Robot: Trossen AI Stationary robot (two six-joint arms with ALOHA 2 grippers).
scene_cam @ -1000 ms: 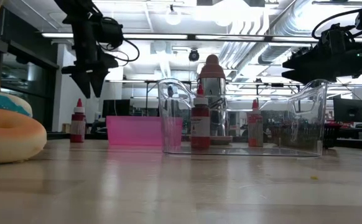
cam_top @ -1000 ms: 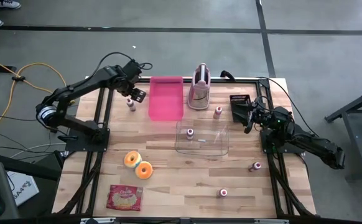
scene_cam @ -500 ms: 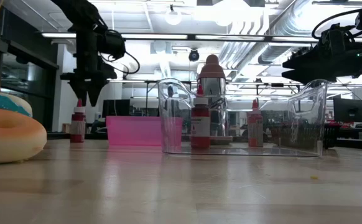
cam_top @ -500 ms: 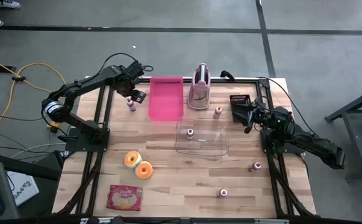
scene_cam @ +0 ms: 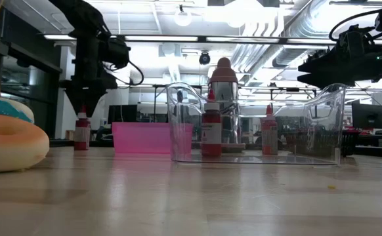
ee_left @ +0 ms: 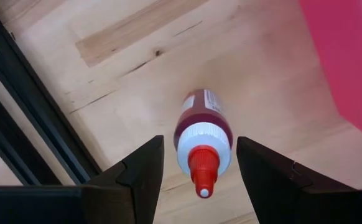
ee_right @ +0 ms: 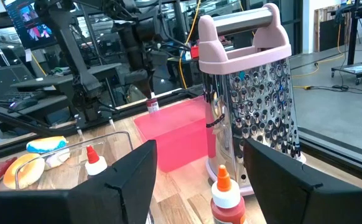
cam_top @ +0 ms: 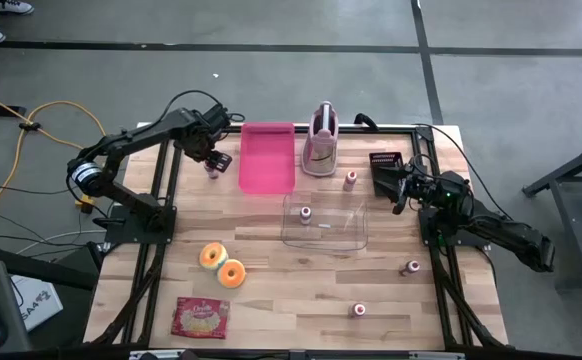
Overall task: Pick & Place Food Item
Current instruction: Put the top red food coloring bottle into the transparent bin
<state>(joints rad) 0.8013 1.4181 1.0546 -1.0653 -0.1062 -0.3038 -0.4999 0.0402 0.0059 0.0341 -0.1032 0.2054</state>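
High view. You have the left gripper (cam_top: 211, 160) over the far-left part of the table (cam_top: 301, 290), above a small red bottle (cam_top: 211, 170) standing just beside the pink tray (cam_top: 267, 157). The right gripper (cam_top: 383, 175) waits at the far-right side, near the grater (cam_top: 319, 140). Also listed: a clear bin (cam_top: 325, 222) mid-table with one bottle inside, three more bottles spread about, two doughnuts (cam_top: 222, 264) and a snack packet (cam_top: 200, 317) near the front-left.

Low view. Your left gripper (scene_cam: 86, 98) hangs right over the bottle (scene_cam: 81, 130), tips just above its cap. The right arm shows only as a dark mass at upper right. The doughnuts (scene_cam: 7, 141) are cut off at the frame edge.

Left wrist view. The fingers (ee_left: 134, 171) stand wide apart with the bottle (ee_left: 199, 134) centred between them, nothing gripped. Step in hand, as it looks: lining up for the pick. Next you would need to lower straight down and close on the body, not the narrow cap. Where it should go is not shown.

Right wrist view. The fingers (ee_right: 131, 180) are spread and empty, facing the grater (ee_right: 249, 93) and tray (ee_right: 175, 134).
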